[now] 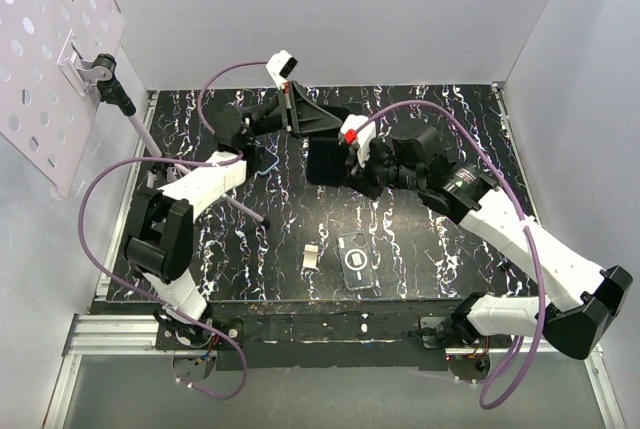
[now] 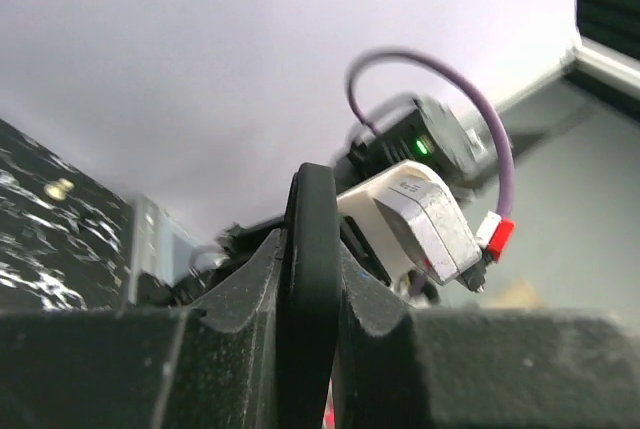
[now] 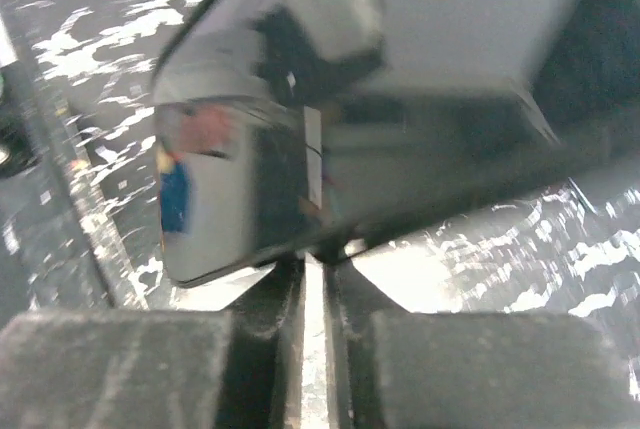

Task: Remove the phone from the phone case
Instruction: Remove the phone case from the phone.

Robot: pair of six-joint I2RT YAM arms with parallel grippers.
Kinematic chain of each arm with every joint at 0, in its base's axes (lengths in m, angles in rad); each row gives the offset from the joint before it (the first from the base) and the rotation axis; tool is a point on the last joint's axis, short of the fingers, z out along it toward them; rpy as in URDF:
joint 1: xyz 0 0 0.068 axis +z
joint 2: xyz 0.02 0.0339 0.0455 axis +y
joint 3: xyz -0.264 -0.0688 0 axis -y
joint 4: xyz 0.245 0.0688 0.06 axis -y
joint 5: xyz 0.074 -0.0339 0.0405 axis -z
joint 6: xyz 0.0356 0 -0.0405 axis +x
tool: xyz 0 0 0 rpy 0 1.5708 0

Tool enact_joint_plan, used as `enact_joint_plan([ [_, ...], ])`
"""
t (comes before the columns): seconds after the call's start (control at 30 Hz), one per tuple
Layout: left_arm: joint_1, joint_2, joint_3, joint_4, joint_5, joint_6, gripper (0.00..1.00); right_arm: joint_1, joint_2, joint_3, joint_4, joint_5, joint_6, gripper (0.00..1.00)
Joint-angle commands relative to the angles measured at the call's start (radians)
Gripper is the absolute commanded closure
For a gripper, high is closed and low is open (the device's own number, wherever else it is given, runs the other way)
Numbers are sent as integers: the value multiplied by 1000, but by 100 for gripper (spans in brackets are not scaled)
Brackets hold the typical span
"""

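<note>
a black worktop [image 1: 420,249] with white marbling, seen from above, with pale panels around it. two white and black arms reach from the near edge and meet above its far middle, the left arm [image 1: 200,184] from the left and the right arm [image 1: 520,239] from the right.

the left fingers [image 2: 230,349] are pressed almost together, pinching the phone or its case [image 2: 312,249], which stands on edge between them. the right fingers [image 3: 120,369] are likewise nearly closed, closed at a thin rim along the phone [image 3: 350,99], a glossy dark slab whose face mirrors the room. from above, phone and case are up in the air; whether they touch cannot be told.

nearer the arms' bases, a dark flat rectangle [image 1: 355,259] with a pale outline lies on the worktop, with a small pale scrap [image 1: 312,256] just left of it.

the separating step seems to be in hand, each part in its own grip. the next move likely calls for drawing the two grips apart without twisting, until the phone hangs clear of the case.
</note>
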Motion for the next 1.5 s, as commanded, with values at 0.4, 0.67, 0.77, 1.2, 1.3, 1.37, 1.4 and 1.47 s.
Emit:
enact_joint_plan([
  [0.4,83,-349,-255,-638,-572,343,100,-158,-192,-140,118,-106,853,41],
  [0.67,83,-410,-306,-652,-606,331,100,-205,-215,-220,456,-369,1246,53],
  [0.77,83,-415,-309,-638,-598,317,100,-207,-186,-211,474,-351,1265,52],
  [1.2,79,-409,-303,-595,-571,271,100,-210,-94,-183,458,-272,1225,54],
  [1.3,78,-409,-301,-595,-568,268,100,-211,-98,-172,402,-237,1190,54],
  [1.37,78,-413,-298,-597,-566,269,100,-211,-99,-175,407,-237,1187,53],
  [1.4,76,-412,-295,-598,-565,269,100,-211,-95,-175,411,-239,1187,53],
  [1.47,72,-409,-292,-594,-565,269,100,-211,-86,-175,421,-248,1188,53],
])
